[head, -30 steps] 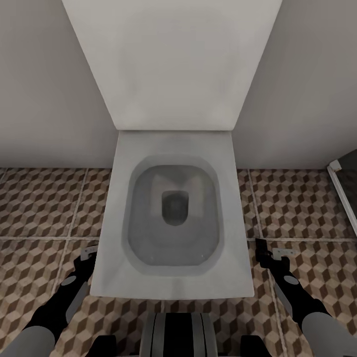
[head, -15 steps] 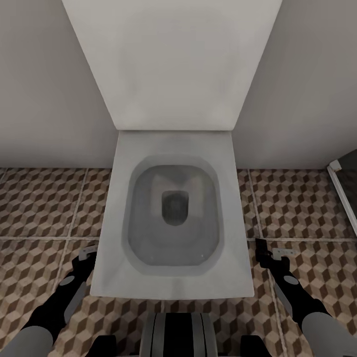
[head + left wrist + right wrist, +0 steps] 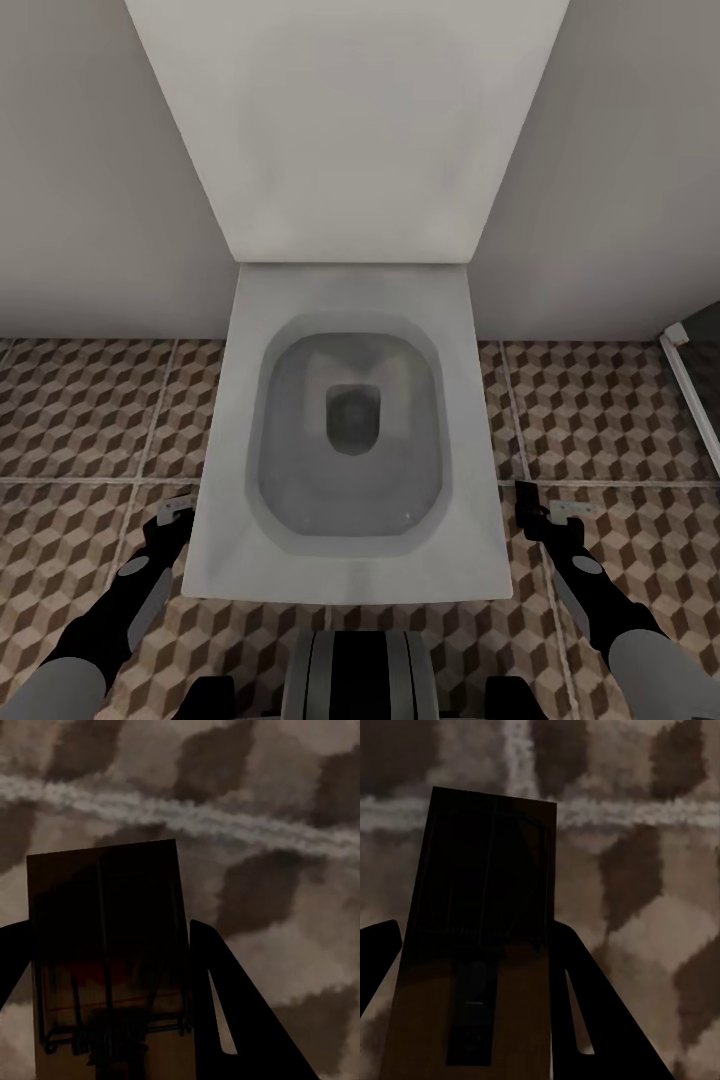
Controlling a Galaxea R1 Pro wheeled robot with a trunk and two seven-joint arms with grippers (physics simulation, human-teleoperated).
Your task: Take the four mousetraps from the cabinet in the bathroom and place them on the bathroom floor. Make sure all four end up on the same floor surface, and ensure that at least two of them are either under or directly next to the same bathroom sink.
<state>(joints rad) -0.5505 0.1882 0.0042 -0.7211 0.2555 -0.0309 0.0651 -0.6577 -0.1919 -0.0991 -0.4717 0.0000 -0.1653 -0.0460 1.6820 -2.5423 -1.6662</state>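
1. Head cam looks straight down on a white toilet (image 3: 350, 430): lid (image 3: 345, 130) up against the pale wall (image 3: 90, 170), rectangular bowl w/ grey water in the middle.
2. Bathroom floor (image 3: 80, 420) = cube-pattern tiles in brown/beige/white w/ pale grout lines, visible both sides of the toilet.
3. Left gripper (image 3: 172, 520) low by the toilet's front left corner, just beside the rim, over the tiles. Black arm w/ grey forearm runs out the bottom left corner.
4. Right gripper (image 3: 545, 510) by the front right corner, a bit further off the rim, also over the tiles.
5. Left wrist cam: left gripper (image 3: 112, 967) clamped on a mousetrap (image 3: 105, 945); tan board sits between the two black fingers (image 3: 225, 1005), black wire mechanism and red spot visible near the gripper end. Board in shadow, floor tiles and a grout line behind it. Can't tell if it touches the floor.
6. Right wrist cam: right gripper (image 3: 472, 975) clamped on a second mousetrap (image 3: 480, 930), board between the dark fingers (image 3: 585, 1012), black wire and a dark bar down its middle. Very dark, red spot not discernible. Tiles and crossing grout lines behind.
7. Far right edge of head cam: white frame strip (image 3: 688, 375) w/ a dark panel behind it, at the wall/floor line.
8. Robot trunk (image 3: 355, 675), dark w/ grey bands, at bottom centre, right in front of the bowl.
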